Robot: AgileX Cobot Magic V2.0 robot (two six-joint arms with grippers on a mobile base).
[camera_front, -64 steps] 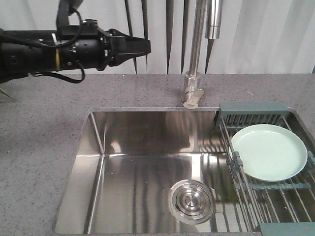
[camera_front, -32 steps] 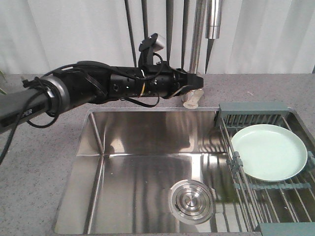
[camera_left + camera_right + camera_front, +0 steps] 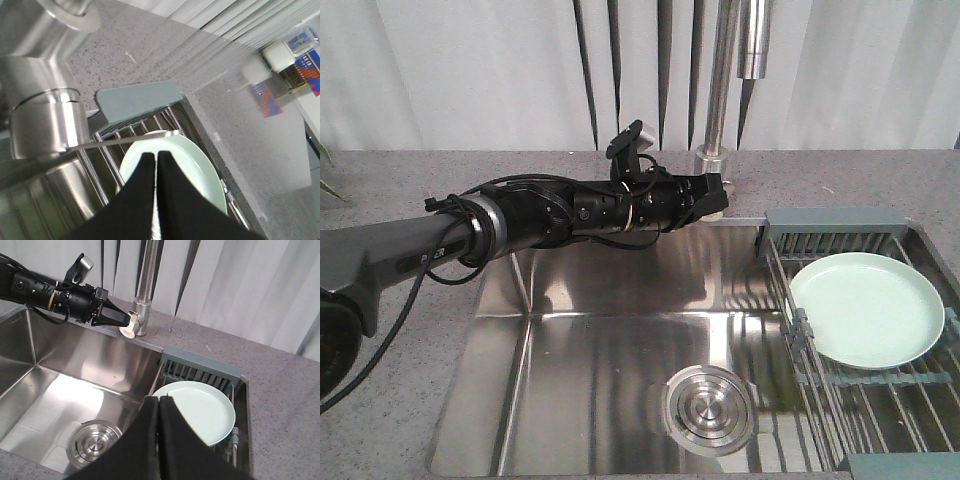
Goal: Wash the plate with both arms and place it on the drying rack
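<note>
The pale mint-green plate (image 3: 868, 308) lies flat on the drying rack (image 3: 880, 402) at the right of the sink, with nothing holding it. My left arm (image 3: 550, 215) reaches across the sink's back edge. Its left gripper (image 3: 718, 194) is shut and empty, with its tip at the faucet's base lever (image 3: 129, 330). In the left wrist view the shut left gripper (image 3: 155, 156) points over the plate (image 3: 200, 167). The right gripper (image 3: 159, 400) is shut and empty, held up away from the plate and pointing toward it.
The steel sink (image 3: 580, 350) has a round drain (image 3: 710, 405) in its floor. A tall faucet (image 3: 720, 80) rises behind it. The rack's grey-green caddy (image 3: 835, 222) sits at the back right. Grey speckled countertop (image 3: 410, 260) surrounds the basin.
My left arm has swung right and down from the upper left, bringing its shut gripper to the faucet's base. The plate has not moved on the rack.
</note>
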